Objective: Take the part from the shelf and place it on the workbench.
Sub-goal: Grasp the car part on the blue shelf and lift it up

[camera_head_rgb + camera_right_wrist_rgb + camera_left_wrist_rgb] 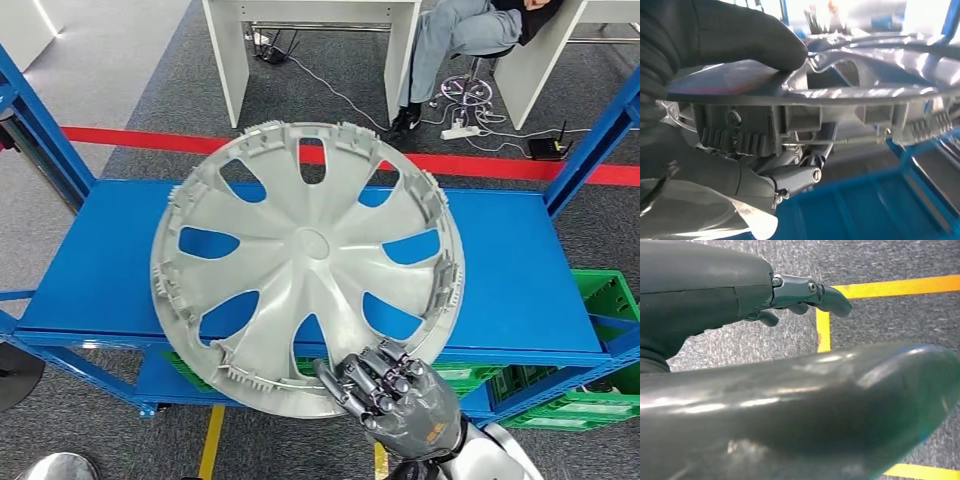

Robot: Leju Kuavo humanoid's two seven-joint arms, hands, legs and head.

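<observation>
My hubcap [306, 262] looks like matt silver-grey plastic with ribbed clips. The shelf [513, 270] is smooth blue painted metal; the floor [151, 90] is rough grey carpet.

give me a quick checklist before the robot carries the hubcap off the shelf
1. Grip on part: right hand holds the hubcap at its near rim, thumb on one face, fingers on the other: ok.
2. Hubcap free of the shelf: near edge is raised past the front; whether the far edge still touches, cannot tell.
3. Balance: one-hand hold at the rim of a wide part, may tilt: not ok.
4. Left hand free: hangs over the floor, holds nothing: ok.
5. Person seated behind the shelf, away from the hubcap: ok.
6. Workbench placement spot: cannot tell.
</observation>
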